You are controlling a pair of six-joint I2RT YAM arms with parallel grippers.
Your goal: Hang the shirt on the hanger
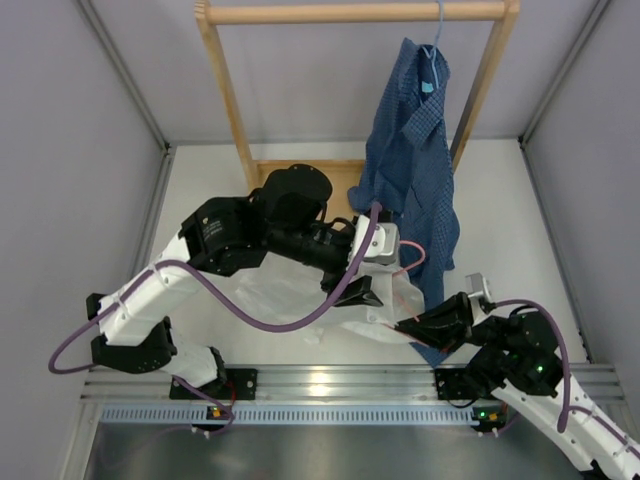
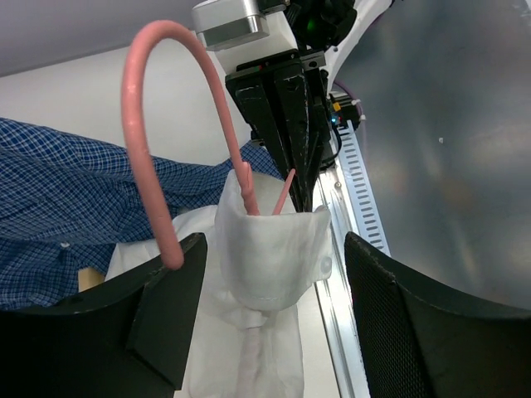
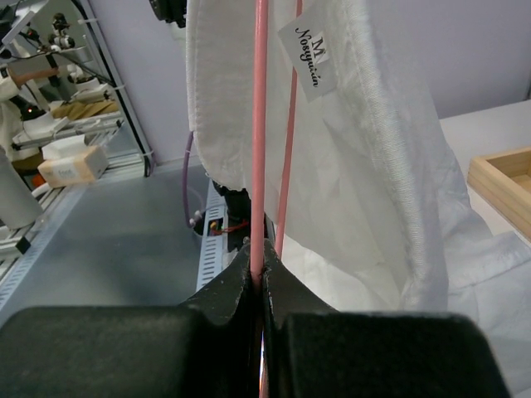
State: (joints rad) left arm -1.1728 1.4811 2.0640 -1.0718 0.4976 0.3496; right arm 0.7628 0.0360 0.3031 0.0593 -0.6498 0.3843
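Right fingers point(image 3: 216, 311): pressed shut on one pink wire of the hanger point(image 3: 260, 124); a second pink wire passes just beside the grip and is not held.
Left fingers point(image 2: 166, 315): spread wide with nothing held; whether the cloth between them is touched cannot be told.
Hanger: the hook is seen in front of the left fingers, clear of the cloth. The wires run from the right fingers up into the collar.
Shirt point(image 2: 270, 249): the collar is wrapped around the hanger's neck, between the left fingers. The rest of the cloth trails down from both pairs of fingers onto the table point(image 1: 500, 190).
Other cloth: a dark blue checked shirt point(image 1: 415, 170) is hung from the wooden rack point(image 1: 350, 12), beyond both pairs of fingers.
Step in hand: threading is judged to be under way. The hook is already through the neck opening, but no shoulder of the shirt is shown seated on the wire arms.
Next move: the hanger should be kept clamped by the right fingers. The left fingers would need to be closed on the cloth near the collar, so that it can be drawn down and outward over one wire arm, then the other. Thin cloth is likely to bunch or slip, so a slow pull is advised.
Writing: a white label point(image 3: 309, 58) is sewn inside the collar, above the right fingers. A printed "M." is read on it, over a script word that seems to begin with N; the rest cannot be made out with certainty.
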